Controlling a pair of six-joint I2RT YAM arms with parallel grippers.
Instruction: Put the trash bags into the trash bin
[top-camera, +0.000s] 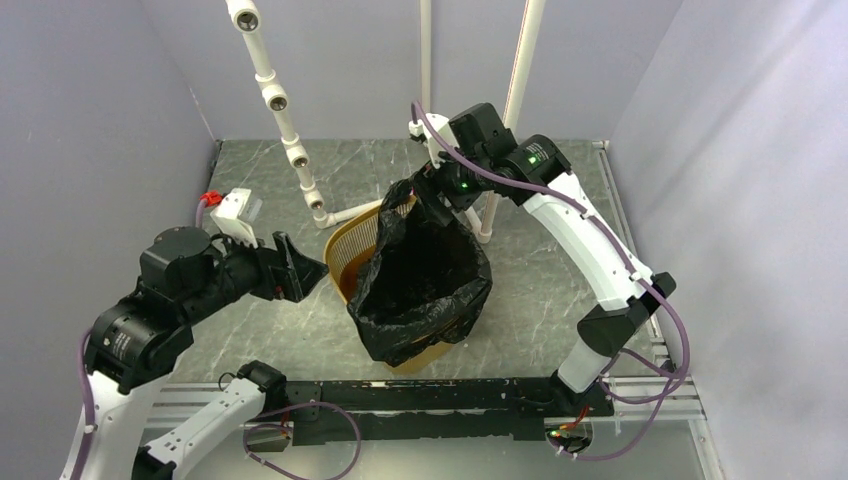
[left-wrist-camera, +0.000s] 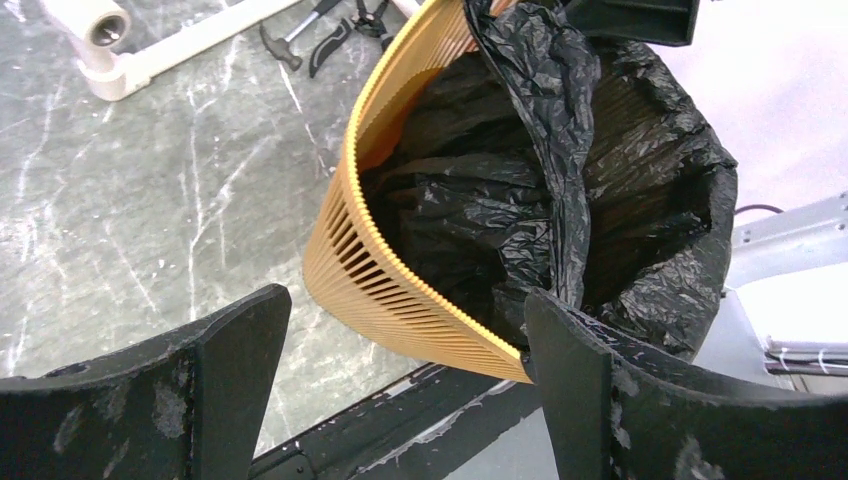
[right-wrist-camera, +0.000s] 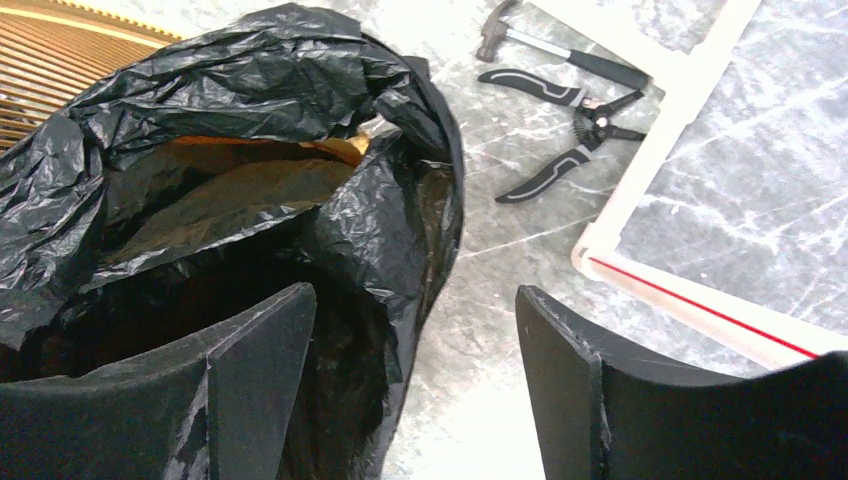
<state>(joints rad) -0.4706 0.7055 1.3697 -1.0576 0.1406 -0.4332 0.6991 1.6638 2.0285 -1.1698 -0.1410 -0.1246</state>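
Observation:
The yellow-orange trash bin (top-camera: 352, 255) stands mid-table. The black trash bag (top-camera: 425, 280) lies inside it and hangs over its right and near rim, while the left rim is bare. My left gripper (top-camera: 300, 268) is open beside the bin's left wall. In the left wrist view the slitted bin wall (left-wrist-camera: 400, 300) shows between the fingers (left-wrist-camera: 235, 370), with the bag (left-wrist-camera: 560, 150) behind it. My right gripper (top-camera: 437, 190) hovers over the bag's far edge. In the right wrist view it (right-wrist-camera: 415, 320) is open, the bag (right-wrist-camera: 250, 100) lying loose by its left finger (right-wrist-camera: 260, 370).
A white pipe frame (top-camera: 290, 140) rises behind the bin, and its base bar (right-wrist-camera: 665, 160) lies on the marble table (top-camera: 540, 290). A hammer (right-wrist-camera: 560, 55) and pliers (right-wrist-camera: 560, 130) lie beyond the bin. A black rail (top-camera: 430, 400) runs along the near edge.

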